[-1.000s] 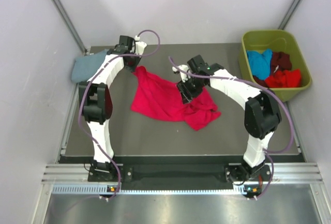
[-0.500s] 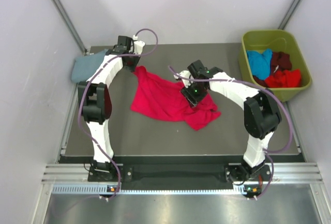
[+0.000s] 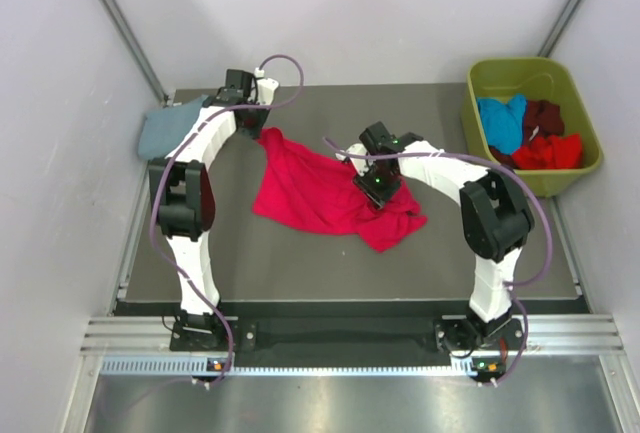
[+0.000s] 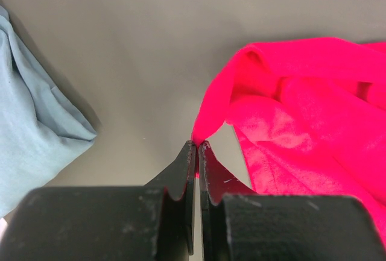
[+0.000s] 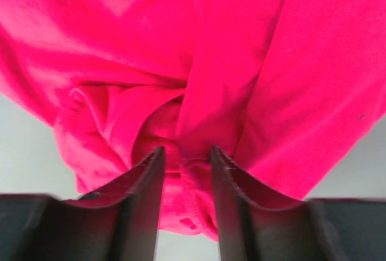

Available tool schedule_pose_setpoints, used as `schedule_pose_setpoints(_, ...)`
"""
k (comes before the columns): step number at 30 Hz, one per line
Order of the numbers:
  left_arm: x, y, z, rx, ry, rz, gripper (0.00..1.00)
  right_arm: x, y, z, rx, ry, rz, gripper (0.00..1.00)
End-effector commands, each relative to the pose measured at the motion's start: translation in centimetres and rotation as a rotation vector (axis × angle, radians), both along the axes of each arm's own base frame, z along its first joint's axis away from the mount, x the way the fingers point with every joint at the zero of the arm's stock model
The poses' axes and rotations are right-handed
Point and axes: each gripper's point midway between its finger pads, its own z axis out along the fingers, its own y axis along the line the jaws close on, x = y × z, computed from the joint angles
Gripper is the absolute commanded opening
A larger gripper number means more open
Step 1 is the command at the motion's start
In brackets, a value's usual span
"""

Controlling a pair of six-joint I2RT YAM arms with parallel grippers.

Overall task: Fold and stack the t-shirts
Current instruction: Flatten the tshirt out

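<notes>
Step in hand: spreading out the crumpled crimson-red cotton t-shirt (image 3: 315, 193) so that it can be folded; the folding itself is not yet begun, as I judge

Red t-shirt, place: it lies in a heap around the middle of the dark grey bench (image 3: 300, 263), with one corner drawn out toward the far-left corner

Left gripper (image 4: 197, 146): clenched on that drawn-out corner of the red cloth; only a thin tip of cloth is between the fingers

Right gripper (image 5: 186, 152): down on the bunched right part of the shirt, fingers apart, one on each side of a thick ridge of cloth; they do not seem to pinch it yet

Folded dusty blue-grey t-shirt (image 3: 168, 129): at the far-left corner, apart from the red one; it looks like the start of the stack

Olive-green plastic bin (image 3: 520, 65): at the far-right corner, holding a bright blue t-shirt (image 3: 500, 121), a maroon t-shirt (image 3: 545, 115) and a red t-shirt (image 3: 555, 151)

Next move calls for: the right fingers to close on one layer or hem, not on the whole bunch, then both arms to pull apart toward the left and right edges until the cloth is flat

Risk: the small bite of the left gripper may slip under the pull
</notes>
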Motion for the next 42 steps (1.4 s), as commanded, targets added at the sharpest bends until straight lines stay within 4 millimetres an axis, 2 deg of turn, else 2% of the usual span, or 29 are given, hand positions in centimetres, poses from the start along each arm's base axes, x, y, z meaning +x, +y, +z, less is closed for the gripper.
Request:
schedule_pose_setpoints(1, 0.7, 0.1, 3.8, -0.038, -0.101, 0.01, 0.0, 1.6, 0.1, 1.2, -0.016, -0.064, 0.007, 0.34)
schedule_pose_setpoints(2, 0.7, 0.0, 3.7, -0.04, -0.101, 0.01, 0.0, 1.9, -0.1, 1.2, -0.03, -0.076, 0.005, 0.31)
schedule_pose_setpoints(3, 0.7, 0.1, 3.7, -0.04, -0.099, 0.012, 0.0, 2.0, -0.2, 1.2, -0.04, -0.082, 0.005, 0.21)
schedule_pose_setpoints(5, 0.8, 0.1, 3.8, -0.045, -0.103, 0.014, 0.0, 2.4, -0.4, 1.5, -0.053, -0.102, 0.002, 0.1)
schedule_pose_setpoints(6, 0.8, 0.2, 3.8, -0.047, -0.101, 0.015, 0.0, 2.7, -0.8, 1.7, -0.07, -0.12, -0.008, 0.0)
schedule_pose_setpoints(9, 0.9, 0.1, 3.7, -0.048, -0.104, 0.012, 0.0, 3.7, -0.7, 3.3, -0.066, -0.175, -0.02, 0.0)
schedule_pose_setpoints(12, 0.9, 0.0, 3.8, -0.054, -0.106, 0.013, 0.0, 5.6, -0.9, 5.5, -0.06, -0.255, -0.042, 0.0)
schedule_pose_setpoints(15, 1.0, -0.1, 3.9, -0.059, -0.107, 0.011, 0.0, 8.7, -1.8, 8.5, -0.047, -0.356, -0.102, 0.0)
schedule_pose_setpoints(16, 1.0, -0.1, 4.0, -0.06, -0.106, 0.012, 0.0, 9.7, -3.0, 8.8, -0.054, -0.37, -0.134, 0.0)
schedule_pose_setpoints(18, 1.0, -0.1, 4.2, -0.059, -0.11, 0.011, 0.0, 11.7, -4.1, 10.2, -0.055, -0.421, -0.177, 0.0)
schedule_pose_setpoints(21, 1.1, -0.1, 4.3, -0.058, -0.108, 0.012, 0.0, 14.2, -6.9, 10.1, -0.086, -0.441, -0.241, 0.0)
schedule_pose_setpoints(26, 1.1, 0.0, 4.7, -0.057, -0.111, 0.02, 0.0, 15.8, -9.9, 9.1, -0.123, -0.44, -0.31, 0.0)
schedule_pose_setpoints(29, 1.0, 0.0, 4.6, -0.062, -0.105, 0.022, 0.0, 16.1, -11.1, 7.8, -0.141, -0.418, -0.331, 0.01)
schedule_pose_setpoints(31, 0.9, -0.2, 4.4, -0.072, -0.095, 0.023, 0.0, 16.3, -11.3, 7.0, -0.157, -0.409, -0.332, 0.19)
schedule_pose_setpoints(33, 0.7, -0.3, 4.4, -0.078, -0.086, 0.023, 0.0, 16.7, -10.7, 7.6, -0.138, -0.427, -0.336, 0.42)
schedule_pose_setpoints(34, 0.7, -0.3, 4.2, -0.079, -0.081, 0.022, 0.0, 17.0, -10.4, 8.1, -0.123, -0.44, -0.34, 0.45)
schedule_pose_setpoints(37, 0.5, -0.2, 4.4, -0.074, -0.084, 0.02, 0.0, 17.6, -8.3, 10.6, -0.037, -0.48, -0.3, 0.53)
schedule_pose_setpoints(38, 0.5, -0.2, 4.4, -0.073, -0.084, 0.023, 0.0, 17.5, -7.0, 11.1, 0.023, -0.47, -0.269, 0.54)
schedule_pose_setpoints(39, 0.4, -0.2, 4.3, -0.072, -0.08, 0.022, 0.0, 17.9, -5.9, 12.4, 0.074, -0.482, -0.251, 0.56)
schedule_pose_setpoints(40, 0.3, -0.2, 4.2, -0.072, -0.078, 0.022, 0.0, 17.2, -4.1, 12.7, 0.155, -0.442, -0.207, 0.56)
schedule_pose_setpoints(42, 0.3, -0.2, 4.1, -0.074, -0.076, 0.025, 0.0, 17.0, -1.8, 13.4, 0.218, -0.419, -0.147, 0.57)
